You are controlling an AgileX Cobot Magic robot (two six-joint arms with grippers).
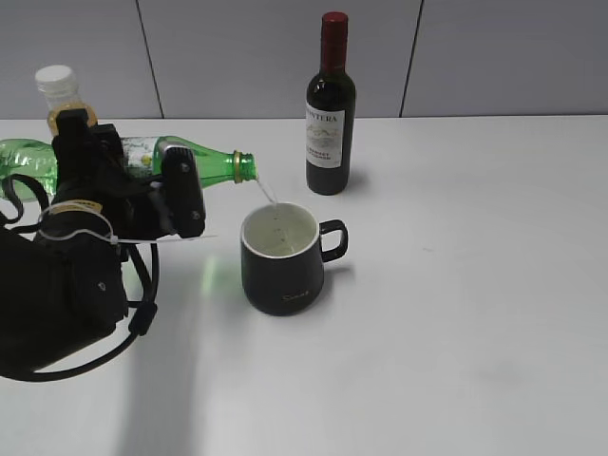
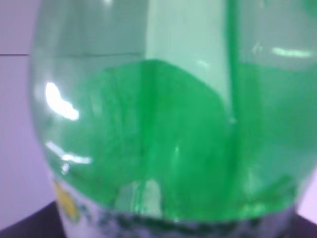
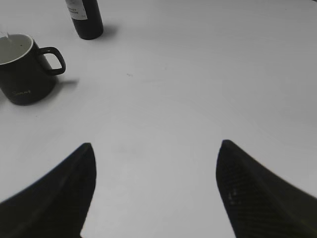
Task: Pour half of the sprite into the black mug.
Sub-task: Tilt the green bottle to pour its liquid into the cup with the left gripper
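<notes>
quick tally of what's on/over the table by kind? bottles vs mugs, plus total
Bottles: 3, namely the sprite tipped in the left tool, the wine bottle, and a white-capped bottle partly hidden behind the arm
Mugs: 1, the black mug
Total: 4

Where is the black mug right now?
In the exterior view, the black mug sits mid-table, under the tipped green bottle's mouth, in front of the wine bottle.
</notes>
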